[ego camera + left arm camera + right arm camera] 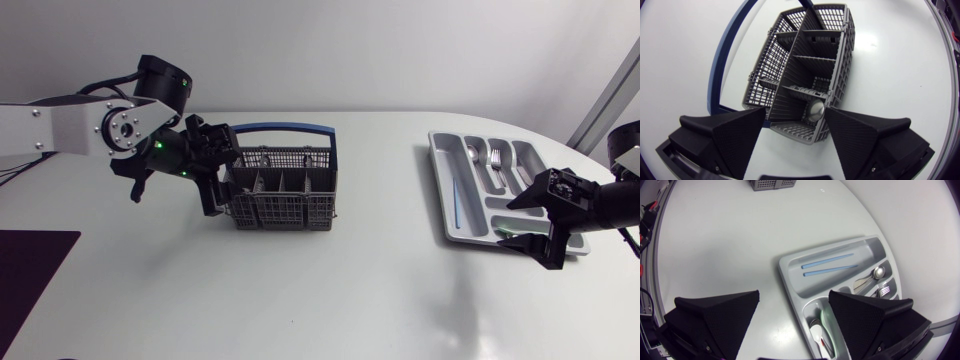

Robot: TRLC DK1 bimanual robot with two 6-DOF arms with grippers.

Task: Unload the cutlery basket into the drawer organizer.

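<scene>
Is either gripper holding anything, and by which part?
Nothing is held: left gripper open at the cutlery basket, right gripper open by the drawer organizer.

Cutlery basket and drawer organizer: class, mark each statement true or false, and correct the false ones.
1. The cutlery basket has a blue handle. True.
2. The drawer organizer is bare. False: blue sticks, a spoon and forks lie in it.
3. The left pincer is open. True.
4. The right pincer grips a fork. False: it is open, gripping nothing.
</scene>
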